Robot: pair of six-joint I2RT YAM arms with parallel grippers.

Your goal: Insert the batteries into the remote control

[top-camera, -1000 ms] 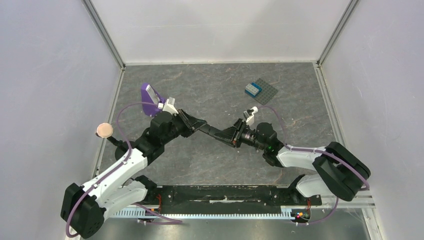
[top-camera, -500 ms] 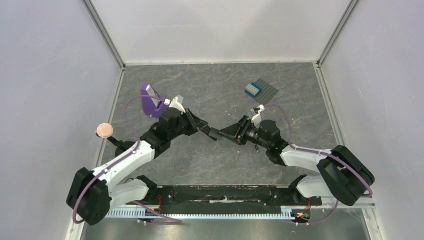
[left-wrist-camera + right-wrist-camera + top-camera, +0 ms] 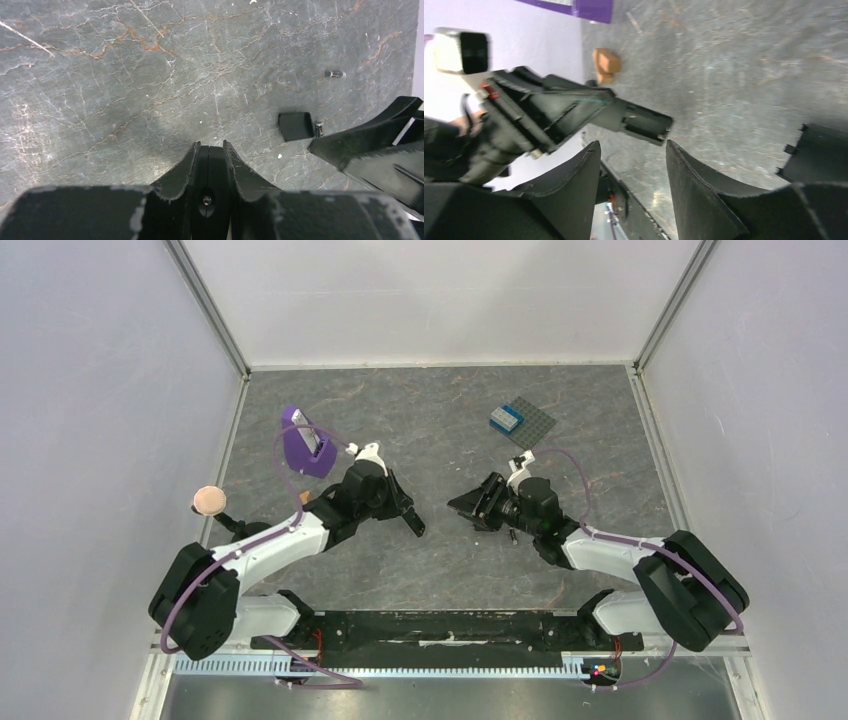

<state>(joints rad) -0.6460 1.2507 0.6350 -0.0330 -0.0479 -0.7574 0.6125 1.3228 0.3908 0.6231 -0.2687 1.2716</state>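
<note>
Nearest us, the left jaws were pressed tight on the remote control (image 3: 644,124). They held it by one end, and it looked lifted off the surface (image 3: 125,75), its free end aimed toward the front and slightly right. The right jaws stood spread with nothing between them, facing that free end across a short gap.

Just beyond, a small black piece (image 3: 294,126) lay flat; we took it for the battery cover. One battery (image 3: 318,129) lay just beside its edge. The second battery (image 3: 335,74) lay farther out, apart from both. We judged loading not yet begun.

Risks, as we read them:
- The batteries are small and round, so a closing pinch could roll one away.
- The near one sits so close to the cover that both might be caught together.
- The remote is gripped at one end only, so pressing a cell in could twist it.

Containers:
- The remote's free end showed a recess. We could not tell what it held, if anything.
- Far left, a purple holder (image 3: 300,445) had a pale flat item standing in it.
- Far right, a studded baseplate (image 3: 535,422) carried a blue brick (image 3: 506,419).
</note>
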